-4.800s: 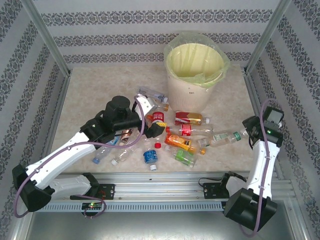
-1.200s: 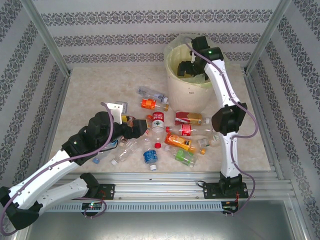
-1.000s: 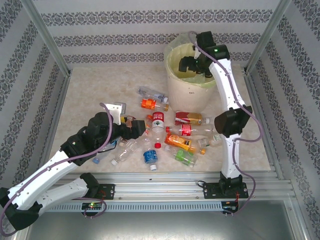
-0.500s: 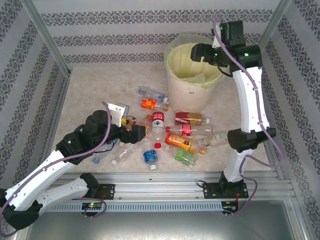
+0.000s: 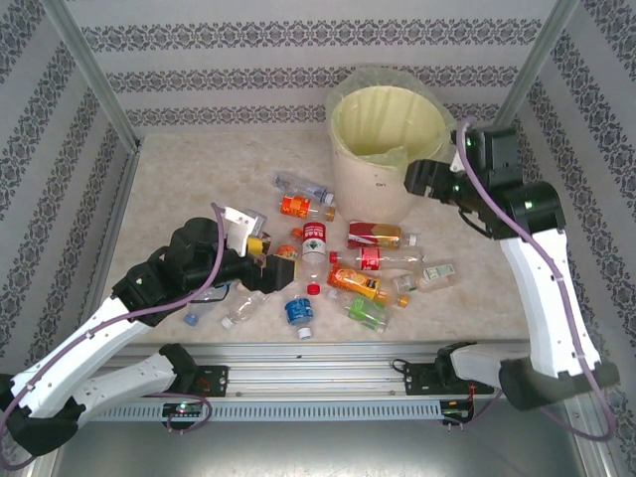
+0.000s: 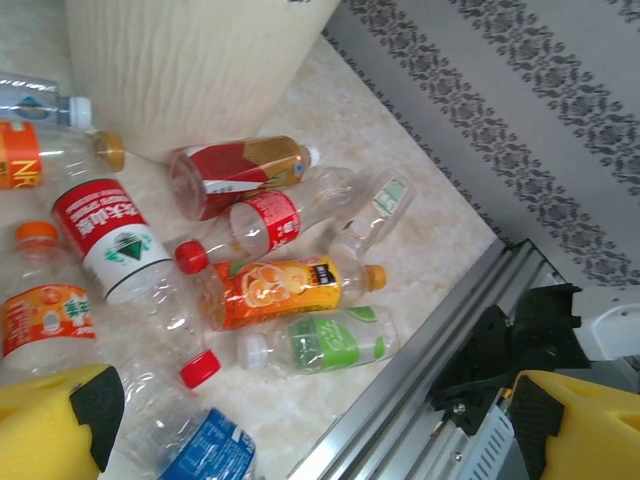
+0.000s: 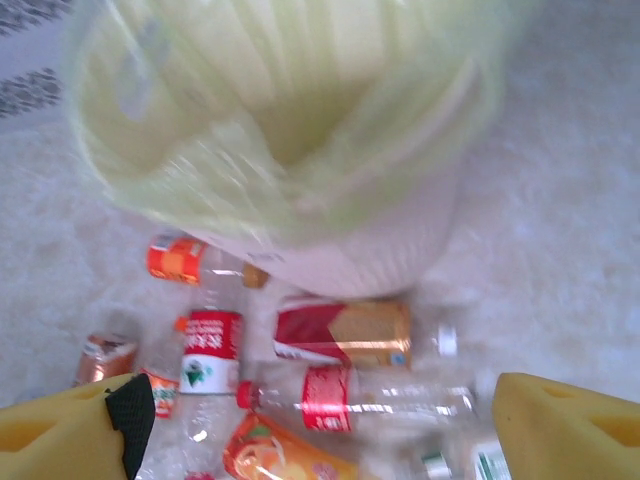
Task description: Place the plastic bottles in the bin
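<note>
While my left gripper and right gripper both gape wide and empty, I count 1 cream bin at the back of the beige marbled table, and roughly 12 plastic bottles strewn just in front of it. Striped, patterned walls and 2 metal posts box us in; labels show red, orange, green and blue, the print too small to read.

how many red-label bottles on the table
3: red-and-white bottle mid-pile, red-and-gold bottle near the bin, red-banded clear bottle just nearer. More may hide under the left arm.
</note>
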`<action>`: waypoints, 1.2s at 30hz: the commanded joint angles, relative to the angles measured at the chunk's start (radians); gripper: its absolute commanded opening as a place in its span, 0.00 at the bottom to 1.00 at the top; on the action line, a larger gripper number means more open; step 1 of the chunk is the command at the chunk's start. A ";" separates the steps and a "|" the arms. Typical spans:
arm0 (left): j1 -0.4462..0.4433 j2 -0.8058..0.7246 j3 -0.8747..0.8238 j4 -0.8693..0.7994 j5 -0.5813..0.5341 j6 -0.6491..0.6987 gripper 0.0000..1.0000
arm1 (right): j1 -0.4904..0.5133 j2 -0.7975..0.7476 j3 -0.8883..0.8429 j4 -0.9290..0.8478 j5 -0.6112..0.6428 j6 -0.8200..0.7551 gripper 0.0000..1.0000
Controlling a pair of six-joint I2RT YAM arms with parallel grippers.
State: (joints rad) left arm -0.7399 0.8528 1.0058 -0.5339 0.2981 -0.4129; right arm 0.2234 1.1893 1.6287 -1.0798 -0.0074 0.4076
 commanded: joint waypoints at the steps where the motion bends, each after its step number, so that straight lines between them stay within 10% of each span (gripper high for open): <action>1: -0.015 -0.001 -0.001 0.059 0.081 0.033 1.00 | -0.029 -0.088 -0.149 -0.028 0.095 0.114 0.86; 13: -0.015 0.019 -0.047 0.113 0.203 0.022 1.00 | -0.266 -0.305 -0.634 0.038 -0.101 0.313 0.90; 36: -0.064 0.091 -0.085 0.267 0.101 0.014 1.00 | -0.336 -0.247 -0.985 0.367 -0.109 0.649 0.90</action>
State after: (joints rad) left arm -0.7864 0.9455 0.9260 -0.3233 0.4267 -0.4038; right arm -0.0967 0.9245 0.6617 -0.7609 -0.1444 1.0019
